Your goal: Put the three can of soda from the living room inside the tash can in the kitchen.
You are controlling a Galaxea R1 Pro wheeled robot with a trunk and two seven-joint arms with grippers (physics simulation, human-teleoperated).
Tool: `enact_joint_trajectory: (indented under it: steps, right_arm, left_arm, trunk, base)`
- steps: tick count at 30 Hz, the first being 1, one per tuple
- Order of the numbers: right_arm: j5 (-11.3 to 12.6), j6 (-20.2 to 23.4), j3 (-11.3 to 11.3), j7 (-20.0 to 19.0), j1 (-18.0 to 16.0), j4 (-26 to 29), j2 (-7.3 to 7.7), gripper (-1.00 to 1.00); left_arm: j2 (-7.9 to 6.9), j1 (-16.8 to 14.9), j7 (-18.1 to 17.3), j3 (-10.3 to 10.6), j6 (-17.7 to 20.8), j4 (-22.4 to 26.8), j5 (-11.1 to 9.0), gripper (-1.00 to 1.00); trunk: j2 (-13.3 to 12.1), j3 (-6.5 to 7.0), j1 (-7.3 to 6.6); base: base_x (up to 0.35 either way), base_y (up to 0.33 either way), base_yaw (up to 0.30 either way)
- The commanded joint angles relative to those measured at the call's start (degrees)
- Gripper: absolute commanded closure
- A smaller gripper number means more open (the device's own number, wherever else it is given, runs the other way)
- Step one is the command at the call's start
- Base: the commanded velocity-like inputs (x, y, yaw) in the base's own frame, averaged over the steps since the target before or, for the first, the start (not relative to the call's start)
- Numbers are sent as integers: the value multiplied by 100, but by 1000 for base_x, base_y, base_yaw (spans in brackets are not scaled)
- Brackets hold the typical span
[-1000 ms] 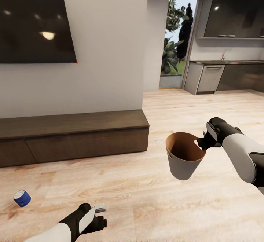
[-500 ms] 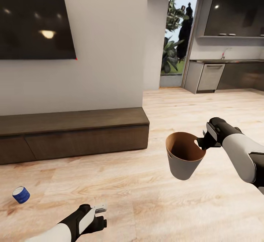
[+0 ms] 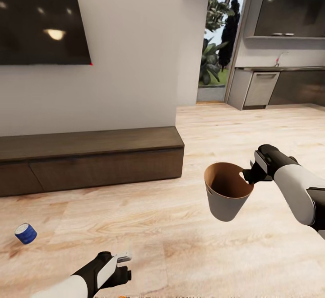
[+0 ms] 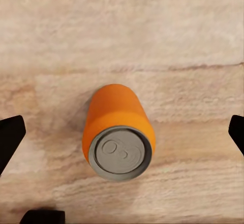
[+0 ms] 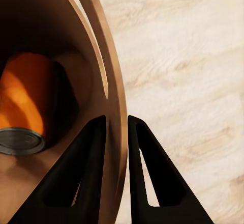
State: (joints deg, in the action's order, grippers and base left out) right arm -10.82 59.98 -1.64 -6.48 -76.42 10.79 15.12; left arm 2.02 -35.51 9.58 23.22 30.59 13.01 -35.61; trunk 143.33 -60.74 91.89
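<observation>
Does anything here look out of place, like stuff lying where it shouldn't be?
Yes. A blue soda can stands upright on the wood floor in front of the long cabinet, and an orange can stands on the floor below the left gripper's open fingers. Another orange can already lies inside the bin that the right gripper holds aloft by its rim.

R gripper (image 3: 246,174) on bin (image 3: 225,198), blue can (image 3: 25,233) on floor (image 3: 180,239)

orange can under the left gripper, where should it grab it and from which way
Grip the orange can across its round body, coming straight down from above. It stands upright on the wood floor, grey top facing the left wrist camera, and the left gripper's fingers already sit wide open above it.
</observation>
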Motion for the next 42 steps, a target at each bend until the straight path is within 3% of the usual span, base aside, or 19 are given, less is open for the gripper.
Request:
enact_joint_trajectory:
  steps: [1,12,21,25,31,42]
  right_arm:
    - [73,2,-37,-20,-4,8,-2,100]
    - [76,2,-46,-20,-97,86,-19,100]
    - [74,2,-47,-20,-207,98,-123,100]
    - [68,2,-47,-20,-213,93,-172,100]
    - [-80,2,-47,-20,-215,91,-210,100]
    - [-163,2,-47,-20,-215,90,-230,100]
  left_arm:
    - [0,2,0,2,-1,0,0,-100]
    - [8,73,0,7,-23,0,-7,-100]
    - [14,79,0,6,-27,5,-7,-100]
    - [25,79,-2,7,-35,7,-4,-100]
    - [34,79,-11,7,-52,10,0,-100]
    - [35,79,-18,8,-161,8,3,-100]
  trunk:
    - [3,-22,1]
    - [17,-266,29]
    - [17,-266,29]
    - [23,-354,40]
    - [23,-354,40]
    - [37,-598,68]
  base:
    - [0,0,0]
    - [0,0,0]
    - [0,0,0]
    - [0,0,0]
    - [0,0,0]
    - [0,0,0]
